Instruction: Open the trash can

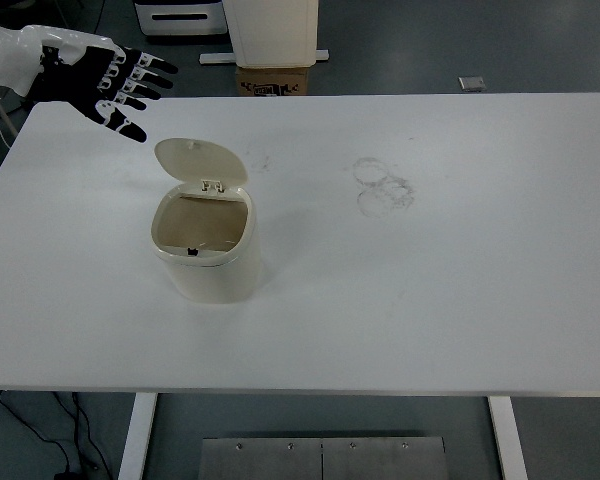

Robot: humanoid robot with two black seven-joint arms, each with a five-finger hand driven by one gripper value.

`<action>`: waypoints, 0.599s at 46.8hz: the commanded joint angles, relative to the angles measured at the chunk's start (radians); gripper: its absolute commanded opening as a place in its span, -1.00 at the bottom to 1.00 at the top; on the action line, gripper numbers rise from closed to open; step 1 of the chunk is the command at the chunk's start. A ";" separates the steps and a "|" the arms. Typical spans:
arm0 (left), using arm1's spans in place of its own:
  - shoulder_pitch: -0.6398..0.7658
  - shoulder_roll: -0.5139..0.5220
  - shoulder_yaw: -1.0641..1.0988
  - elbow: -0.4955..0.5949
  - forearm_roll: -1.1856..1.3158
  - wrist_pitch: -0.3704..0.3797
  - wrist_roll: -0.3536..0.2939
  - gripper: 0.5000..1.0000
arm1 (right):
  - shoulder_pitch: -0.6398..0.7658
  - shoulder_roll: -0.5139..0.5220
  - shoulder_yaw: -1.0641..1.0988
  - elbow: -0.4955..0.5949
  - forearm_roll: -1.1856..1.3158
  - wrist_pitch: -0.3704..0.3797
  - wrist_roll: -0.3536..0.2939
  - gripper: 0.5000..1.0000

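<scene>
A small cream trash can (208,262) stands on the white table (430,280), left of centre. Its lid (199,162) is tipped up and back, so the inside of the can shows. My left hand (120,85) hovers over the table's far left corner, up and to the left of the can, clear of it. Its black fingers (150,70) are spread and hold nothing. The right arm does not show.
Faint ring marks (383,185) stain the table's middle. Beyond the far edge stand a white unit (272,30) and a cardboard box (274,80). A small object (471,83) lies on the floor at the back right.
</scene>
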 commanded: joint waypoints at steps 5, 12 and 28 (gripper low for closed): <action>0.054 0.006 -0.041 0.073 -0.066 0.000 -0.001 1.00 | 0.000 0.000 0.000 0.000 -0.001 0.000 0.000 0.97; 0.111 0.003 -0.051 0.167 -0.130 0.000 -0.032 1.00 | 0.000 0.000 0.000 0.000 0.001 0.000 0.000 0.97; 0.295 0.001 -0.193 0.268 -0.230 0.206 -0.062 1.00 | 0.000 0.000 0.000 0.000 -0.001 0.000 0.000 0.97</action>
